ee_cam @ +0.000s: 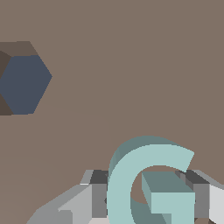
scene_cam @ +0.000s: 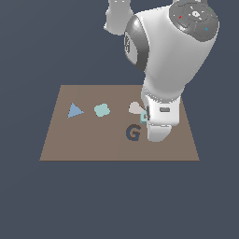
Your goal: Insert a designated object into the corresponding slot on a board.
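Observation:
The pale teal G piece (ee_cam: pixel 131 175) sits between my two fingers (ee_cam: pixel 99 192), which press on its sides, and it hangs a little above the brown board (ee_cam: pixel 131 65). In the exterior view only a sliver of the G piece (scene_cam: pixel 143 117) shows beside my gripper (scene_cam: pixel 146 116), which the arm's white hand mostly hides. The dark navy G-shaped slot (scene_cam: pixel 133 133) lies on the board (scene_cam: pixel 84 144), just toward the exterior view's left and front of the gripper. My gripper (ee_cam: pixel 148 197) is shut on the G piece.
A blue triangle (scene_cam: pixel 74 111), a pale teal clover-like blob (scene_cam: pixel 101 110) and a pale beige piece (scene_cam: pixel 135 108) lie in a row on the board's far half. A dark hexagonal recess (ee_cam: pixel 24 83) shows in the wrist view. The arm's bulk (scene_cam: pixel 168 51) hides the board's far right part.

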